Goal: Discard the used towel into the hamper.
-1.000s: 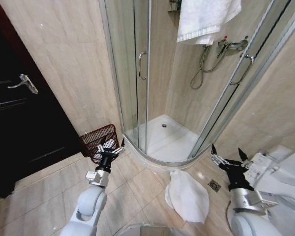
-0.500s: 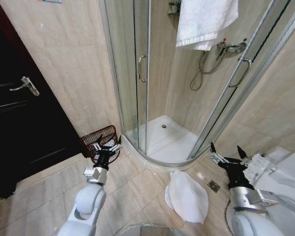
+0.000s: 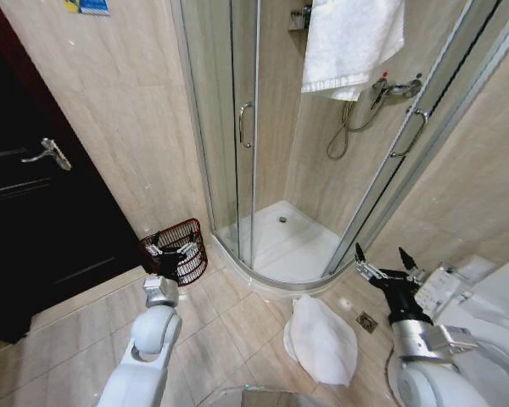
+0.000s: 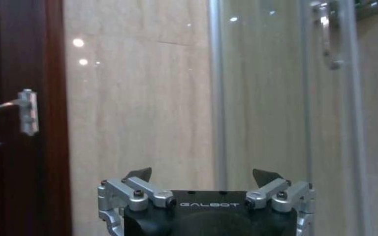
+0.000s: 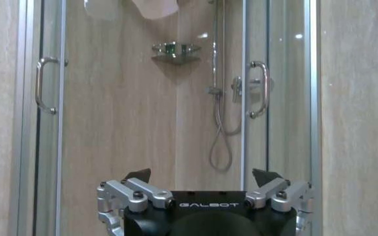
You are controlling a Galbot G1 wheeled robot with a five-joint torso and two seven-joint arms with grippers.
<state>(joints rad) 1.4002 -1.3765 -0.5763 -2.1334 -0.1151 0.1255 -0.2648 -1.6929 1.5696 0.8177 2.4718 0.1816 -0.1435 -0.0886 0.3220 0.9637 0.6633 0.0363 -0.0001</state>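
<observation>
The used towel [image 3: 322, 339], white and crumpled, lies on the tiled floor in front of the shower cabin. The hamper [image 3: 197, 254], a small dark reddish-brown openwork basket, stands against the wall to the left of the shower. My left gripper [image 3: 171, 251] is held up open right in front of the hamper with nothing between its fingers; in the left wrist view the left gripper [image 4: 202, 173] faces the wall. My right gripper [image 3: 380, 259] is open and empty, raised to the right of the towel; in the right wrist view the right gripper [image 5: 202, 173] points at the shower.
A glass shower cabin [image 3: 246, 127] with a raised white tray [image 3: 280, 242] fills the corner. A second white towel [image 3: 352, 42] hangs above the shower. A dark door [image 3: 34, 212] is on the left, a floor drain [image 3: 366, 321] by the towel, and a white fixture [image 3: 492, 297] at the right.
The whole picture has shifted a little as the camera moved. My left gripper has drifted slightly left in front of the hamper. The towel on the floor has not moved.
</observation>
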